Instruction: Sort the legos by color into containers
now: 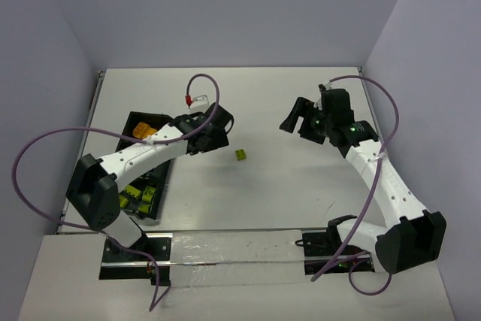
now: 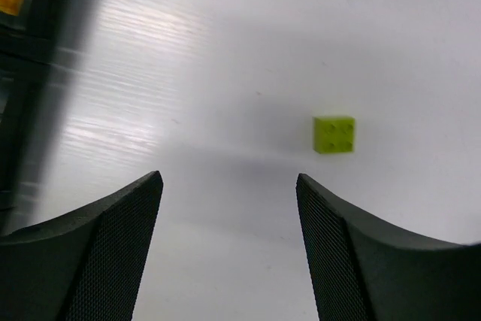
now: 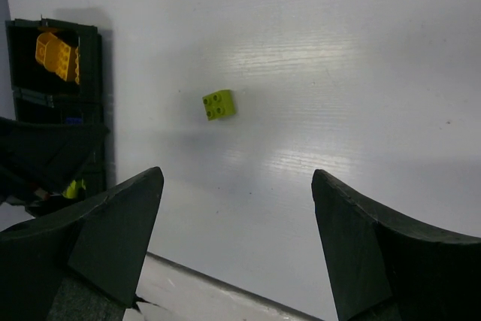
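Lime-green studded plastic brick (image 2: 334, 134) sits just ahead-right of the left pincer (image 2: 228, 178), the nearer one. It's spread, empty.

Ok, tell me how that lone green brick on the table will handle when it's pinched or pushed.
The green brick looks like hard moulded plastic, so probably stiff and very light. It sits flat, studs up, so it is unlikely to roll or tip. On the glossy table, a nudge would likely make it slide.

top: overhead, far | wrists: low, close | shared: green lego (image 1: 240, 155)
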Available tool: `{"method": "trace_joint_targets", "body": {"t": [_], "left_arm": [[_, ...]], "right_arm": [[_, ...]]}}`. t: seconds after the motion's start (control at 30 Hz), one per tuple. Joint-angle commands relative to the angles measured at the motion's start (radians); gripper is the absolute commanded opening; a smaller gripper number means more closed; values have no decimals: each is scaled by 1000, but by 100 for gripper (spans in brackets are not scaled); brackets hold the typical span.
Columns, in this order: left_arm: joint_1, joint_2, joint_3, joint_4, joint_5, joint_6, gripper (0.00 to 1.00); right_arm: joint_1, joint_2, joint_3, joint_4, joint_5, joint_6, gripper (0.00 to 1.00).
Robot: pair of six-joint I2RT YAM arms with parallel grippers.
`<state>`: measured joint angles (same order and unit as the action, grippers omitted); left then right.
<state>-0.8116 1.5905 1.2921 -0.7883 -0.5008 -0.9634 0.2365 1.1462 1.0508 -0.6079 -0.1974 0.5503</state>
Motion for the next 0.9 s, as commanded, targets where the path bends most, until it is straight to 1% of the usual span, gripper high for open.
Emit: {"method": "trace_joint_targets", "body": {"t": [0.0, 0.13, 0.27, 0.37, 0.53, 0.7, 0.8, 0.87], "left_arm": [[-56, 125, 100, 60, 83, -5, 80], [-103, 226, 205, 35, 94, -24, 91], [-139, 313, 266, 18, 78, -52, 93], [-142, 344, 286, 19, 70, -68, 92], [-142, 411, 327, 5, 48, -81, 82], [-141, 458, 368, -24, -1, -107, 75], [-135, 482, 382, -37, -26, -117, 75], [-131, 488, 375, -29, -27, -118, 77]], "right_arm": [[-22, -81, -37, 7, 131, 20, 88], [-31, -85, -38, 11, 128, 20, 89], [-33, -72, -37, 11, 115, 15, 89], [-32, -71, -39, 10, 103, 11, 89], [-32, -70, -43, 10, 93, 7, 89], [-32, -65, -40, 14, 84, 7, 89], [-32, -66, -39, 13, 80, 5, 89], [-32, -66, -36, 13, 79, 2, 89]]}}
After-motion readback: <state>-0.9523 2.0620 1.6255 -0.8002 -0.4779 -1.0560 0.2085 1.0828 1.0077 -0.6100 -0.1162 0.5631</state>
